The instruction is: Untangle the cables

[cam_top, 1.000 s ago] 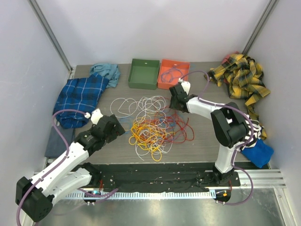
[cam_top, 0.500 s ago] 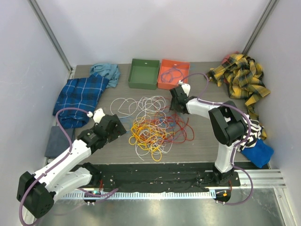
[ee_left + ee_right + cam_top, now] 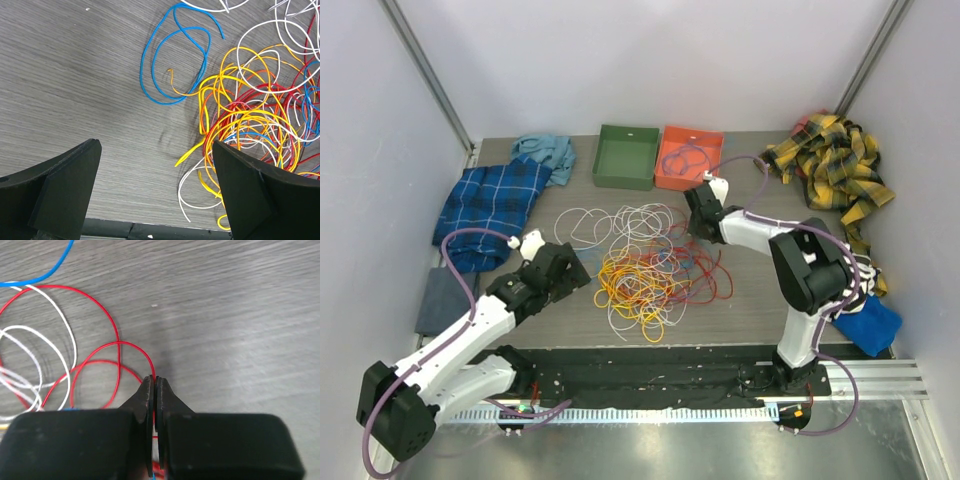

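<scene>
Cables [image 3: 650, 270] lie in a loose tangled pile mid-table [image 3: 760, 290], between the two arms: yellow and orange loops at the centre, white ones toward the far side, red on the right. The pile looks the same as a second ago.

What changed: the right gripper [image 3: 696, 222], partly open a second ago, has now snapped closed at the far right edge of the pile. The left arm has crept slightly toward the pile's left edge, its jaws as wide as before.

In the right wrist view, the right gripper [image 3: 153, 382] has its fingertips pressed together, pinching a red cable [image 3: 107, 315] that runs into the gap between them, low over the table.

In the left wrist view, the left gripper [image 3: 155, 145] is spread fully and holds nothing, hovering above bare wood. A blue cable [image 3: 150, 85] loops ahead of it, with yellow strands near its right finger.

Green bin [image 3: 627, 157] and orange bin [image 3: 688, 158] sit side by side at the far edge.
</scene>
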